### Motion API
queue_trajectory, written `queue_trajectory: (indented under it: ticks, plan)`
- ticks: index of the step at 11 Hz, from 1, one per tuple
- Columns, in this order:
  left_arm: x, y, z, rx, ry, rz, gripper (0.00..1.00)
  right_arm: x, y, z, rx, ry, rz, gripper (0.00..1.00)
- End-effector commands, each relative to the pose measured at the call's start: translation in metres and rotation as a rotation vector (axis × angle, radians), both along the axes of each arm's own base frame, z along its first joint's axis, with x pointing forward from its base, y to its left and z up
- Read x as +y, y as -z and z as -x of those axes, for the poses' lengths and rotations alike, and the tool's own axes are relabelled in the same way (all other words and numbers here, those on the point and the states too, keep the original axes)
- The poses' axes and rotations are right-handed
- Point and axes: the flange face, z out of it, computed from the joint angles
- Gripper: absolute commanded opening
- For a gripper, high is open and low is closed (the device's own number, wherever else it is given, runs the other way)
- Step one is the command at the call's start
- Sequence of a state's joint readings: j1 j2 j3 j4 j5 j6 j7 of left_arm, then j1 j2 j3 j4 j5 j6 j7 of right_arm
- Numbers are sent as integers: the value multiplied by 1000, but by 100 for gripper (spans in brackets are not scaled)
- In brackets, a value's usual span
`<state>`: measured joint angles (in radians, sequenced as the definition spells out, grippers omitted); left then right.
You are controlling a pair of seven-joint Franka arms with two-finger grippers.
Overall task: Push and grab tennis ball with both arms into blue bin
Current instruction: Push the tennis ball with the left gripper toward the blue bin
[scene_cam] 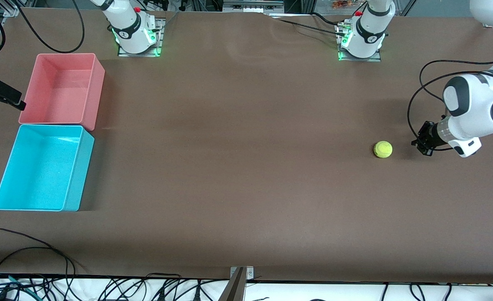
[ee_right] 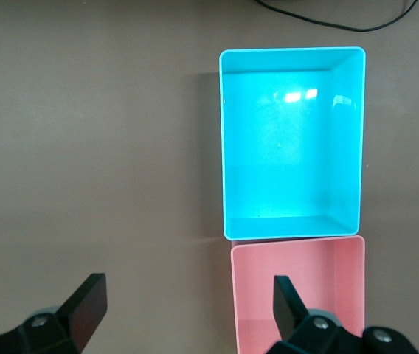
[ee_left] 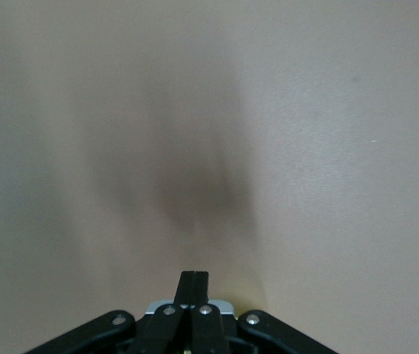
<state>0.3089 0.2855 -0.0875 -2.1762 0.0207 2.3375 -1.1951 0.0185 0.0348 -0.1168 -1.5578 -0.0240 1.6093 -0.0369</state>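
Your table top is a matt brown sheet, smooth, no glare. The tennis ball at about 3 o'clock in the front view is fuzzy yellow-green felt. The blue bin is smooth glossy plastic; you get bright reflections on its floor in the right wrist view. The pink bin looks like the same smooth plastic, duller sheen. Arm shells are glossy white plastic with black joint caps. Left gripper fingers are matt black with bright metal screws.
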Motion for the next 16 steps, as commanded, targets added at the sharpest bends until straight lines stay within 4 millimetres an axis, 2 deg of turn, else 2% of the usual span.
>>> queue_trajectory:
  ticks: [1, 2, 3, 4, 5, 9, 13, 14, 15, 16]
  plan:
    - [8, 22, 13, -58, -25, -28, 0, 0, -7, 3, 3, 5, -15, 100]
    - [9, 33, 14, -52, -28, -24, 0, 1, -6, 2, 3, 5, -15, 100]
    - [16, 39, 17, -55, -25, -23, 0, 1, -6, 2, 3, 5, -15, 100]
    - [33, 43, 21, -54, -18, -24, 0, 2, -6, 2, 5, 1, -14, 100]
    - [36, 44, 21, -63, -10, -24, 0, 1, -6, 2, 3, 4, -15, 100]
    - [29, 47, 21, -56, -17, -21, 0, 1, -5, 3, 13, 5, -16, 100]
    - [-36, 53, 13, -52, -49, 10, 0, 0, -6, 4, 14, 4, -15, 100]
    - [-65, 54, 9, -52, -69, 25, 0, 0, -6, 4, 14, 1, -16, 100]
    - [-103, 50, 6, -54, -87, 41, 0, 0, -6, 4, 14, 1, -16, 100]
    - [-154, 44, 5, -55, -91, 63, 0, 0, -6, 4, 14, 4, -15, 100]
